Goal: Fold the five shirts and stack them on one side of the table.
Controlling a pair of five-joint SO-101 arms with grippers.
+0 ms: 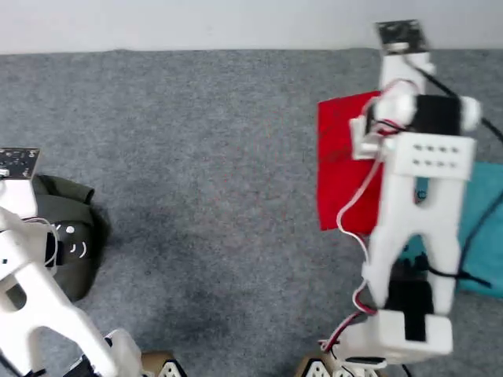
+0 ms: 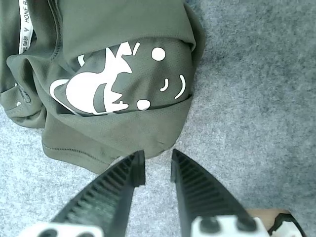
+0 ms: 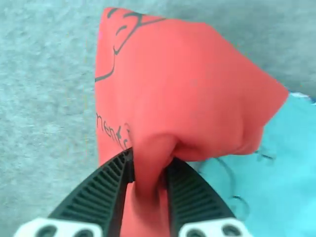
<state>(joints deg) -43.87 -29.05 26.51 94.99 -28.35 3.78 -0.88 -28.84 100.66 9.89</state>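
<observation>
A red shirt (image 1: 342, 161) hangs folded from my right gripper above the right side of the grey table, partly over a teal shirt (image 1: 483, 228). My right gripper (image 3: 148, 170) is shut on a pinched fold of the red shirt (image 3: 187, 94), with the teal shirt (image 3: 266, 168) beside it. At the left edge sits a crumpled dark olive shirt (image 1: 75, 236) with a white print. My left gripper (image 2: 157, 168) hangs just off the hem of the olive shirt (image 2: 118, 74), its jaws slightly apart with nothing between them.
Grey carpet-like table cover (image 1: 212, 181) spreads between the two arms. The right arm's white body (image 1: 416, 204) covers part of the red and teal shirts. A pale wall runs along the table's far edge.
</observation>
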